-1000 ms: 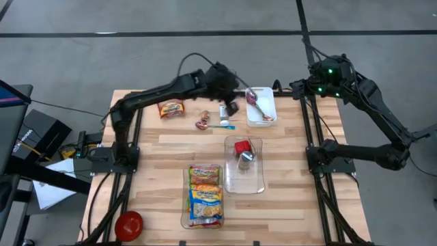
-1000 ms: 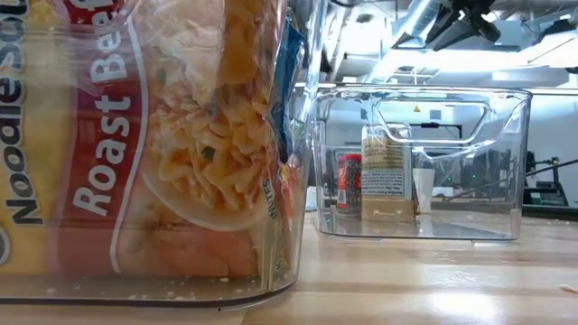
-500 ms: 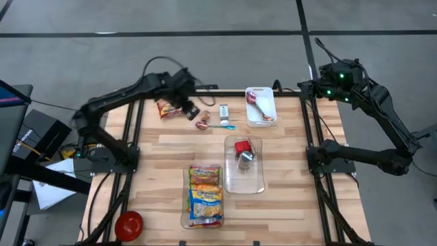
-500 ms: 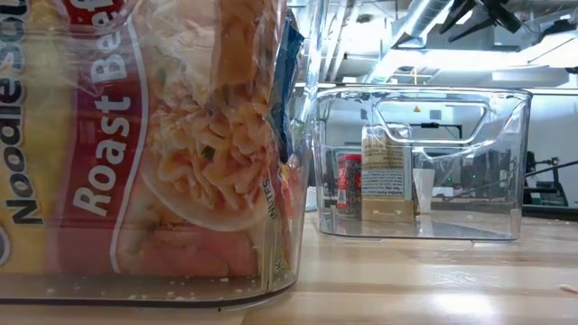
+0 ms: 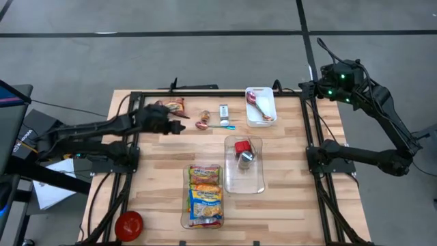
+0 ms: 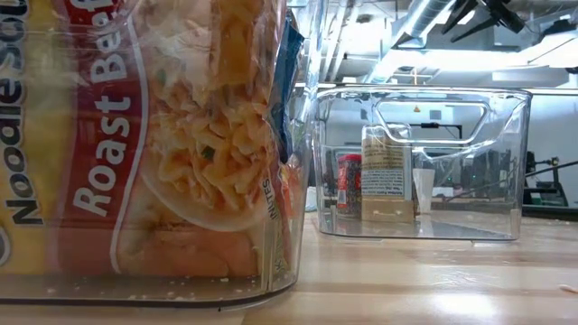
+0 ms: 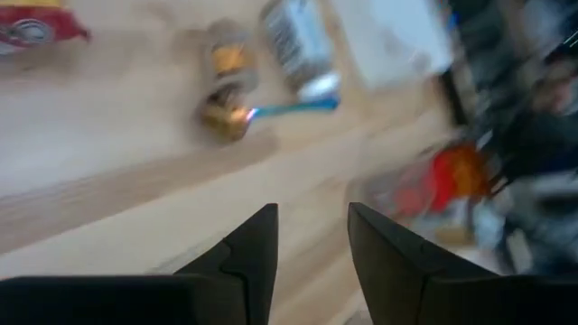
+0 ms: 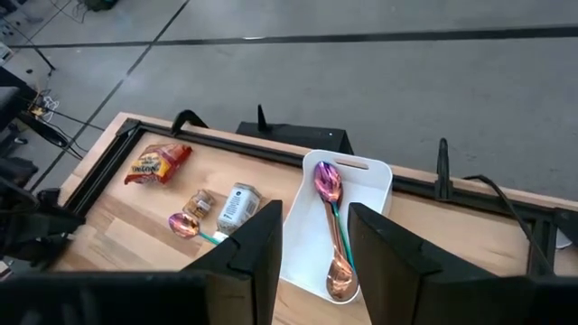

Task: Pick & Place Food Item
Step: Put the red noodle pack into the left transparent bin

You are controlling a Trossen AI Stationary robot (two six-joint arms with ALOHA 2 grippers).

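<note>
A red-and-yellow noodle packet (image 5: 175, 104) lies flat on the table at the far left, also seen in the right wrist view (image 8: 157, 163). My left gripper (image 5: 179, 126) hovers just on the near side of it, open with nothing between its fingers (image 7: 312, 212). Two noodle packets (image 5: 205, 194) lie in a clear bin (image 5: 186, 222) at the near middle, close up in the low view (image 6: 135, 153). My right gripper (image 8: 312, 209) waits open, high beyond the table's far right corner (image 5: 308, 87).
A white tray (image 5: 270, 102) with spoons stands at the far middle. Left of it lie a white tube (image 5: 224, 111), a small jar (image 5: 205, 115) and a shiny spoon (image 5: 203, 125). A second clear bin (image 5: 254, 184) holds two cans. A red bowl (image 5: 128, 224) sits at the near left.
My left gripper has swung from beside the white tray toward the table's left edge and down, rolling as it went. It now stands low beside the noodle packet. The things on the table lie where they lay.
</note>
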